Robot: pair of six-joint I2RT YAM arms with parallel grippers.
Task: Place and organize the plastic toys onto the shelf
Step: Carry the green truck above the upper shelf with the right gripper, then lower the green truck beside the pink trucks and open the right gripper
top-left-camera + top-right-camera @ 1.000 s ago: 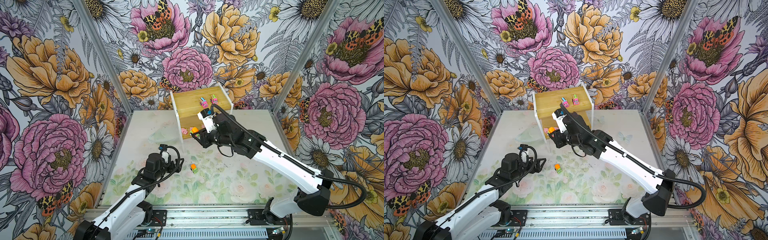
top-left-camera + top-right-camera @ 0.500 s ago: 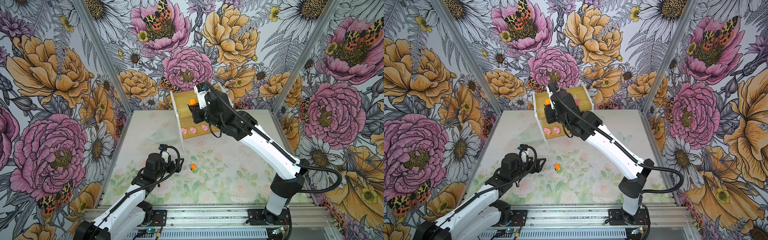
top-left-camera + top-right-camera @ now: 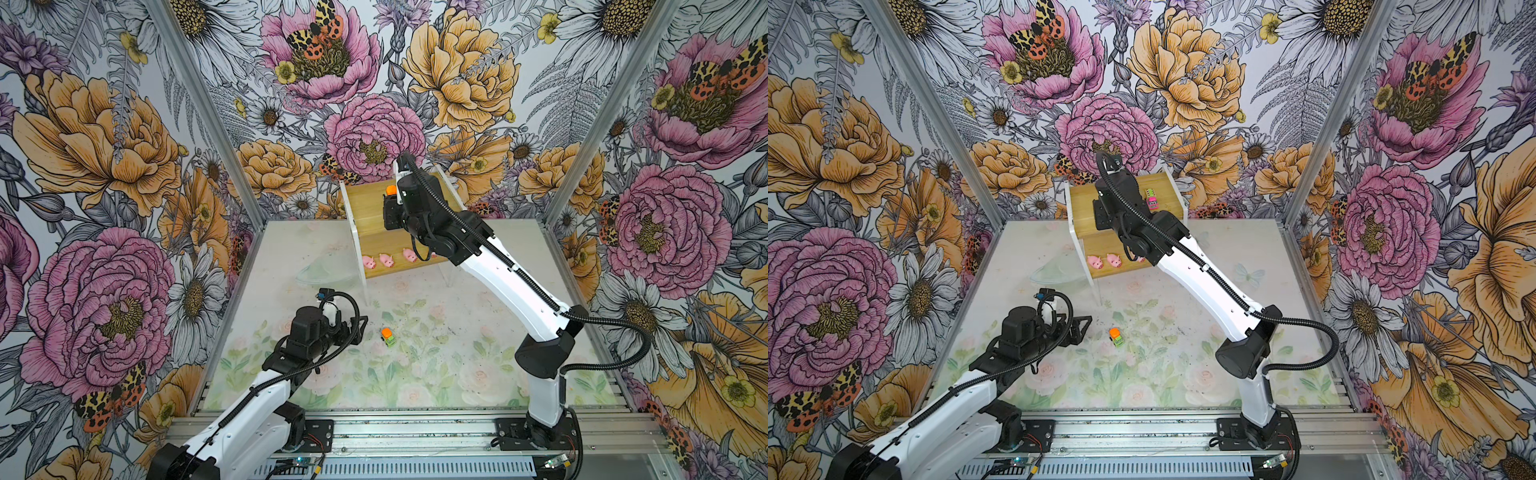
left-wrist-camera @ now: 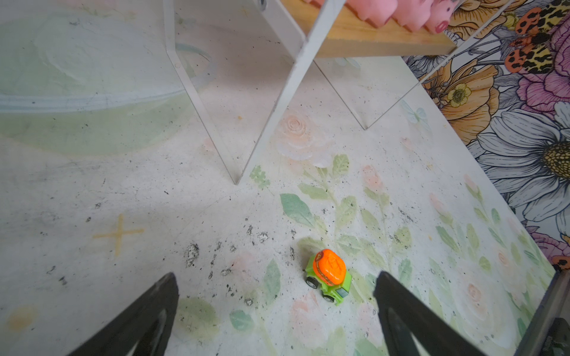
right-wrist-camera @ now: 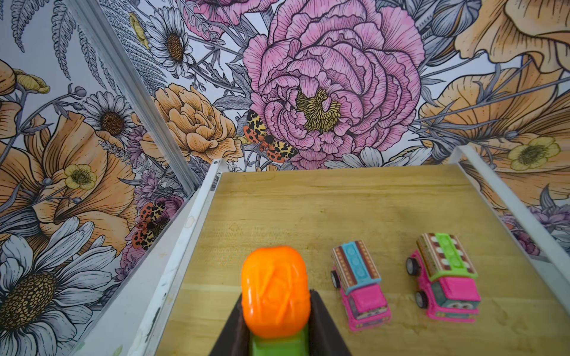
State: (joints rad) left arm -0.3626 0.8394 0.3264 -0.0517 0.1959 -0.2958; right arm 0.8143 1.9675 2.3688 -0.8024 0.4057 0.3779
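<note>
The shelf (image 3: 365, 208) has smooth bamboo boards between white and clear acrylic sides. On its far upper board stand two boxy pink striped cars (image 5: 359, 283); left of them the right gripper (image 5: 275, 308) pinches a green truck (image 5: 274, 286) with a glossy rounded orange top. Pink pigs (image 3: 386, 260) line the near lower board. The left gripper (image 4: 274, 283), spread wide, hovers by the second truck (image 4: 328, 277) on the table (image 3: 457, 365).

Held truck (image 5: 274, 296): the green body runs off the right wrist view's edge; from above, just the orange top peeks out.
Blue-roofed striped car (image 5: 357, 283): hidden behind the right arm (image 3: 498, 266) in both top views.
Fourth pig (image 3: 433, 254): only a pink sliver shows past that arm.
Pigs (image 4: 410, 12), left wrist view: cropped by the edge.
</note>
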